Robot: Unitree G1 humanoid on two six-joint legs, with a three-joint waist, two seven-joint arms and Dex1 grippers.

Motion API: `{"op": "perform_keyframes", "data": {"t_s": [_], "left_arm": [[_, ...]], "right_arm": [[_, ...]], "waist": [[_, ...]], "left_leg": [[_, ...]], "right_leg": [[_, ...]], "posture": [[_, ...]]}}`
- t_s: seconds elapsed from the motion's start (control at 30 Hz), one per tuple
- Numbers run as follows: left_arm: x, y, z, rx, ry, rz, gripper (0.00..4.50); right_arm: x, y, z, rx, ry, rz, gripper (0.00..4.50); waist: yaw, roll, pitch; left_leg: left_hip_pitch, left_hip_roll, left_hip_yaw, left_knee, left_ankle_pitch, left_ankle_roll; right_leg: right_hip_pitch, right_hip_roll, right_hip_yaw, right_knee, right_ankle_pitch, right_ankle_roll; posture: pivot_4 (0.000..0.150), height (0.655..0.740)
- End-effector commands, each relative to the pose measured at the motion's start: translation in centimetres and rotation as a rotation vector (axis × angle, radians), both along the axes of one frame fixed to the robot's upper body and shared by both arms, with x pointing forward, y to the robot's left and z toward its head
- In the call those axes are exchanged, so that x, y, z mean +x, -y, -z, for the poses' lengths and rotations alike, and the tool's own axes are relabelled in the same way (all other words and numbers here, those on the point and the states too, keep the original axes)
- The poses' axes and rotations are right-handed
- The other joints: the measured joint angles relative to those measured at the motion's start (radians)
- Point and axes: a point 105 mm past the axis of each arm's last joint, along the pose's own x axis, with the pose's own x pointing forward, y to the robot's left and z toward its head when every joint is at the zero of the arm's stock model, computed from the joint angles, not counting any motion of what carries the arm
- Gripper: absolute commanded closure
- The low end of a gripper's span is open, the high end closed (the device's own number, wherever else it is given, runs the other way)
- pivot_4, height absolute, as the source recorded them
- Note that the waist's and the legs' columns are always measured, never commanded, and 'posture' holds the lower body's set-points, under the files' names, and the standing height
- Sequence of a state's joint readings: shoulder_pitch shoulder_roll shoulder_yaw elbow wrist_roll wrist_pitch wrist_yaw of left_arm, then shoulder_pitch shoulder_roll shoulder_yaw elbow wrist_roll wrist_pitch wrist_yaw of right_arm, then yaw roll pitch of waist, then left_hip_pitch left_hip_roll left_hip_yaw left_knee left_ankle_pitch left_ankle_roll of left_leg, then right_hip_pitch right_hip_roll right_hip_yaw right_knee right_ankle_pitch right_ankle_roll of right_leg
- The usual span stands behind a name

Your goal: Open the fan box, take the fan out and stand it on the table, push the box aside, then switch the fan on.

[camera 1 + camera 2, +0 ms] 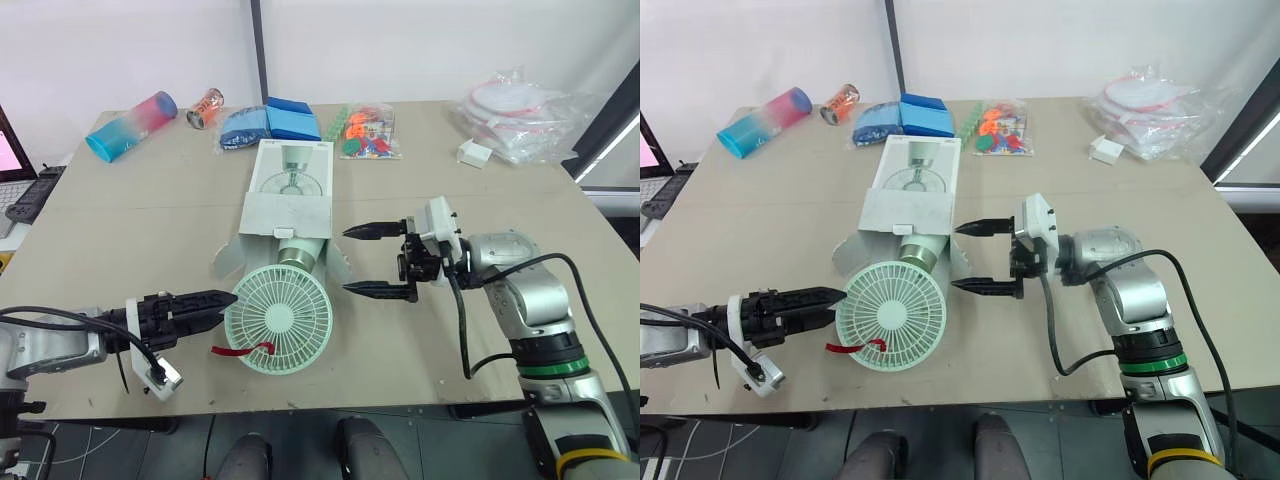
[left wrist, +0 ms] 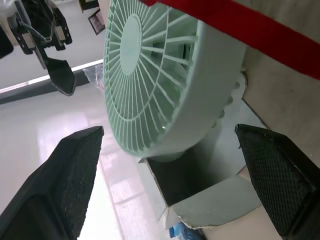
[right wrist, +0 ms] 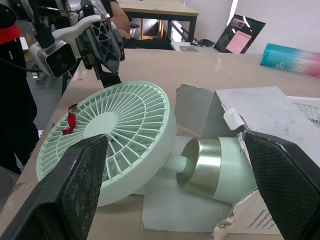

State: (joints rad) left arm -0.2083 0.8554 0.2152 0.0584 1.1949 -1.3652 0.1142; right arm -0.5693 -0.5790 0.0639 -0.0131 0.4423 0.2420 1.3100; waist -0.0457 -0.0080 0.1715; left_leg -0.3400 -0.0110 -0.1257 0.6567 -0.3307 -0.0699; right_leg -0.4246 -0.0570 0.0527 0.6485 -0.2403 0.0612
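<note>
Extraction of the fan [image 1: 279, 318] is judged to be partly done. The fan is seen lying on the tabletop [image 1: 130, 200], with its round grille head clear of the fan box [image 1: 288, 195] and its metallic base [image 3: 210, 167] still in the torn mouth of the box. The long axis of the fan runs from 12 o'clock to 6 o'clock, with the base at the 12 o'clock end and the head at the 6 o'clock end, nearest the robot. A red strap [image 1: 245, 350] is seen at the head's lower rim.

The left gripper [image 1: 222, 305] is held at 9 o'clock of the head, its fingers apart and their tips just beside the rim; whether the rim is touched cannot be told. The right gripper [image 1: 346, 260] is held at 3 o'clock of the neck and base. Its fingers are spread wide and pointed toward 9 o'clock, near the fan but apart from it, and nothing is held.

The head is better reached by the left arm, the base by the right. The right fingers are spaced along the fan's axis, not across it, so the neck could not be straddled as they stand. For a grip across the base, a turn of the wrist would probably be needed.
</note>
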Motion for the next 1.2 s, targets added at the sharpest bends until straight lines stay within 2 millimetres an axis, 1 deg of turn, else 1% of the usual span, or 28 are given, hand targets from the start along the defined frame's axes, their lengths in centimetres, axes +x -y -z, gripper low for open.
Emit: {"op": "perform_keyframes", "data": {"t_s": [0.03, 0.2, 0.33, 0.5, 0.6, 0.77, 0.8, 1.0, 1.1, 1.2], "left_arm": [[0.2, 0.8, -0.4, -0.004, 0.063, 0.038, 0.00], [0.1, 1.5, 0.1, 0.012, 0.084, 0.094, 0.00], [0.5, 2.1, 0.0, 0.012, 0.115, 0.125, 0.00], [0.8, 2.2, 0.3, 0.023, 0.135, 0.142, 0.00], [0.6, 2.4, 0.3, 0.016, 0.140, 0.169, 0.84], [0.9, 2.3, 0.1, -0.020, 0.122, 0.151, 2.53], [1.0, 2.2, 0.0, -0.035, 0.104, 0.140, 2.69], [0.9, 2.0, 0.6, -0.121, -0.111, 0.074, 2.70], [0.7, 1.8, 1.6, -0.152, -0.265, 0.022, 2.70], [0.4, 1.7, 2.4, -0.171, -0.378, -0.023, 2.70]], "right_arm": [[-0.3, -0.2, -0.9, 0.004, 0.034, -0.023, 0.08], [-0.1, -0.1, -1.0, -0.004, 0.039, -0.016, 0.08], [0.0, -0.2, -1.0, -0.007, 0.039, -0.012, 0.08], [0.1, -0.3, -1.0, -0.009, 0.040, -0.008, 0.08], [0.2, -0.2, -0.9, -0.014, 0.041, -0.002, 0.00], [0.3, -0.2, -1.0, -0.016, 0.045, 0.003, 0.00], [0.3, -0.3, -0.9, -0.016, 0.046, 0.004, 0.00], [0.3, -0.4, -0.9, -0.017, 0.050, 0.005, 0.00], [0.4, -0.5, -0.9, -0.018, 0.051, 0.006, 0.00], [0.4, -0.5, -0.9, -0.019, 0.053, 0.006, 0.00]], "waist": [[0.000, 0.000, 0.000], [0.000, 0.000, 0.000], [0.000, 0.000, 0.000], [-0.001, -0.001, 0.000], [-0.001, 0.000, 0.000], [-0.001, -0.001, -0.001], [-0.002, -0.001, -0.001], [-0.001, -0.001, -0.001], [-0.001, -0.001, -0.001], [-0.002, -0.001, -0.002]], "left_leg": [[0.000, 0.000, 0.000, 0.000, 0.000, 0.000], [0.000, 0.000, 0.000, 0.000, 0.000, 0.000], [0.000, -0.001, 0.000, 0.000, 0.000, 0.001], [0.000, -0.001, 0.000, 0.000, 0.000, 0.002], [0.000, -0.001, 0.000, 0.000, 0.000, 0.002], [0.000, -0.001, 0.000, 0.001, 0.000, 0.002], [0.000, -0.001, 0.000, 0.001, 0.000, 0.002], [0.001, -0.001, 0.001, 0.001, 0.000, 0.002], [0.001, -0.001, 0.001, 0.002, 0.000, 0.002], [0.001, -0.001, 0.001, 0.003, 0.000, 0.002]], "right_leg": [[0.000, 0.000, 0.000, 0.000, 0.000, 0.000], [0.000, 0.000, 0.000, 0.001, 0.000, 0.000], [0.000, 0.000, 0.000, 0.002, 0.000, 0.000], [0.000, 0.000, 0.000, 0.002, 0.000, 0.000], [0.000, 0.000, 0.000, 0.002, 0.000, 0.000], [0.000, 0.000, 0.000, 0.002, 0.000, 0.000], [0.000, 0.000, 0.000, 0.003, 0.000, 0.000], [0.000, 0.000, 0.000, 0.003, 0.000, 0.000], [0.000, -0.001, 0.000, 0.003, 0.000, 0.000], [0.000, -0.001, -0.001, 0.004, 0.000, 0.000]], "posture": [[0.150, 0.7400], [0.150, 0.7400], [0.150, 0.7400], [0.150, 0.7400], [0.150, 0.7400], [0.150, 0.7400], [0.150, 0.7400], [0.150, 0.7400], [0.150, 0.7400], [0.150, 0.7400]]}}
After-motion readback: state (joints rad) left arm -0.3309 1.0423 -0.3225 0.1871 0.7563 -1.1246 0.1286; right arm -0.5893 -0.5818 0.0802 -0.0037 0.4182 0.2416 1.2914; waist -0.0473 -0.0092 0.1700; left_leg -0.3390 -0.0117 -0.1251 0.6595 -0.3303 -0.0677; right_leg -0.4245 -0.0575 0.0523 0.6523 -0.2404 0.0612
